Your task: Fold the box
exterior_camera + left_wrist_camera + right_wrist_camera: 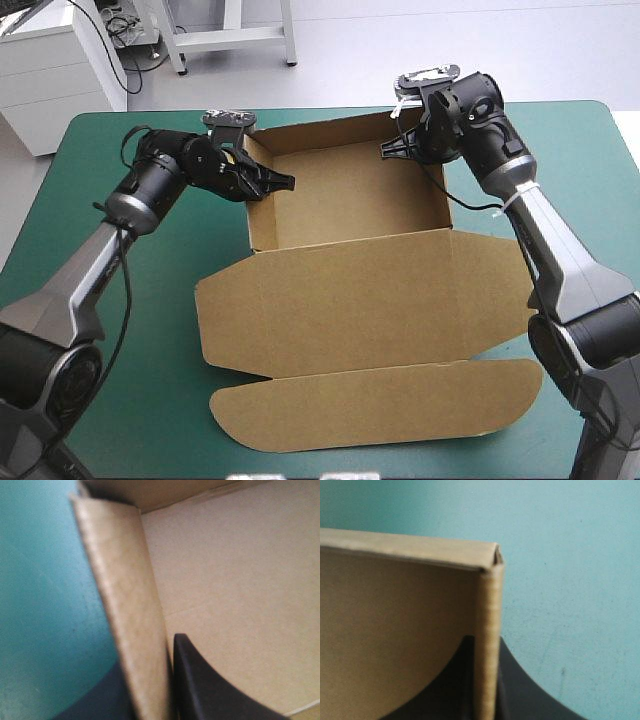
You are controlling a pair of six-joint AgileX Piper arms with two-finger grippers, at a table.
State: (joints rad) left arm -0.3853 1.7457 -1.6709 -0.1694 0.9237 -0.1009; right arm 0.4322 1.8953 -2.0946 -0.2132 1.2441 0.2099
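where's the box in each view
High view: the box lies mid-table, with its tray toward the far edge and its lid flat toward the near edge.
Left wrist view: its side wall stands between the left gripper's fingers, with the tray floor beside it.
Right wrist view: a wall end at a tray corner stands between the right gripper's fingers.
Shared landmark: the teal-green cover, seen outside the wall in both wrist views.

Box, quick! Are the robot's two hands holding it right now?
Left hand: shut on the box, pinching its left wall.
Right hand: shut on the box too, pinching its right wall near the far corner.
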